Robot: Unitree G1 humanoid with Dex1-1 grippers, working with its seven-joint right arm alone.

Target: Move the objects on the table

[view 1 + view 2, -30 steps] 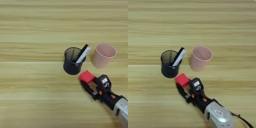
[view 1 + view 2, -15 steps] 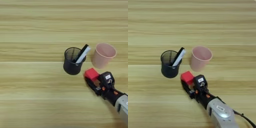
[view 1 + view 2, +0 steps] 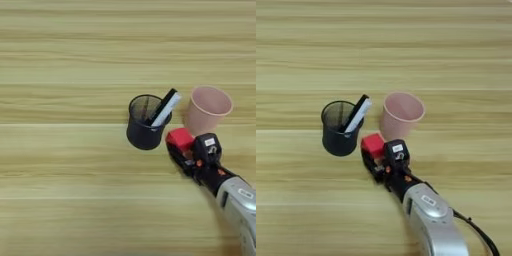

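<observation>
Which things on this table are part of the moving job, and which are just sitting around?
Part of the job:
red cube, held in the right gripper
white-grey marker, leaning in the black mesh cup

Just there:
black mesh cup
pink cup

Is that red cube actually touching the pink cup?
Cannot tell. In both eye views the red cube, held at the gripper, sits right below the pink cup, their outlines meeting; looking down, neither view shows contact or a gap.

Both eyes look steeply down from head, table [image 3: 60,60] filling frame. Left eye reaches further left, right eye further right; shared middle: black mesh cup [image 3: 338,131], pink cup [image 3: 207,109].
</observation>
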